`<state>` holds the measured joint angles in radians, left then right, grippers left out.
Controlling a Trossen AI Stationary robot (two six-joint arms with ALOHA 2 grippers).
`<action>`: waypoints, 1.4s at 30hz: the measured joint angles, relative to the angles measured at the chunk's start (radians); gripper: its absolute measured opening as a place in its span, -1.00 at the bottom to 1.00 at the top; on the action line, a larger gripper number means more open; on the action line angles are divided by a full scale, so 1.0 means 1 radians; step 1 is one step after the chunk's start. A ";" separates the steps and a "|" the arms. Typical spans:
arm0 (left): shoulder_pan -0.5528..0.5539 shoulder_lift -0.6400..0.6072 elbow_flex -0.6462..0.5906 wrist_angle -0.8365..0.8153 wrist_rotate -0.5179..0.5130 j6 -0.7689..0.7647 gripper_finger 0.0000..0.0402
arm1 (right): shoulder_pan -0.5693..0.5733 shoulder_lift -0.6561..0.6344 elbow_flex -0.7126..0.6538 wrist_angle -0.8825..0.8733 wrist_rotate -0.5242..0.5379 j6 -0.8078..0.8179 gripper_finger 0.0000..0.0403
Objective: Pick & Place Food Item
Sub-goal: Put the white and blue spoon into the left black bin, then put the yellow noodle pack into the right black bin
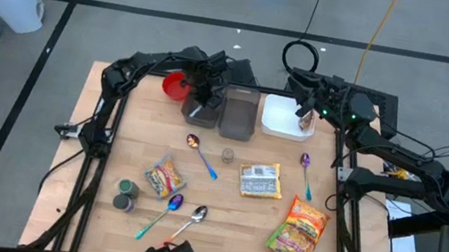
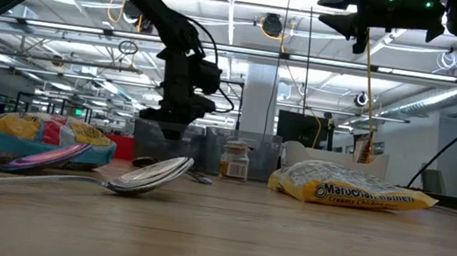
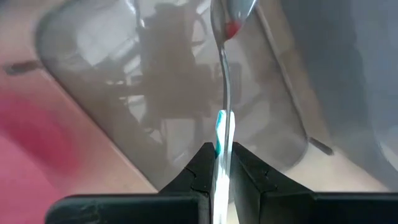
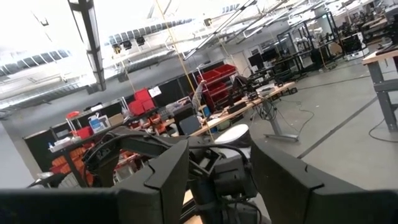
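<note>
One slim spoon [image 3: 224, 81], stiff, light and slippery, hangs pinched by its handle in the closed left gripper [image 3: 222, 163] over the grey bin [image 1: 201, 104]; high up by the white tray the right gripper [image 1: 308, 99] is half-open, empty.

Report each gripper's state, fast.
Left gripper: shut on a spoon, over the grey bin.
Right gripper: over the white tray; cannot be told.

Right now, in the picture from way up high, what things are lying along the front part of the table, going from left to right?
Two small dark round jars → colourful snack bag → blue-handled spoon → silver metal spoon → orange and green noodle packet.
</note>
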<state>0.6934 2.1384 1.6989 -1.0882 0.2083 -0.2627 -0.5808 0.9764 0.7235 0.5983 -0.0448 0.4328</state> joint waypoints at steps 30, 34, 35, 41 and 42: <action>-0.004 0.048 0.002 0.023 -0.001 -0.028 -0.68 | 0.000 0.000 0.000 -0.006 0.023 -0.011 -0.17; 0.001 0.043 0.004 0.026 0.008 -0.027 -0.67 | 0.000 0.000 0.000 -0.006 0.022 -0.011 -0.17; 0.002 0.043 0.014 0.017 0.014 -0.026 -0.67 | 0.000 0.000 0.000 -0.006 0.022 -0.011 -0.17; 0.026 0.043 0.142 -0.041 0.035 -0.001 -0.67 | 0.000 0.000 0.000 -0.005 0.022 -0.011 -0.17; 0.028 0.044 0.172 -0.060 0.034 0.005 -0.67 | 0.000 0.000 0.000 -0.005 0.022 -0.011 -0.17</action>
<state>0.7214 2.1825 1.8709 -1.1480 0.2424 -0.2580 -0.5812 0.9764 0.7235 0.5934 -0.0227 0.4221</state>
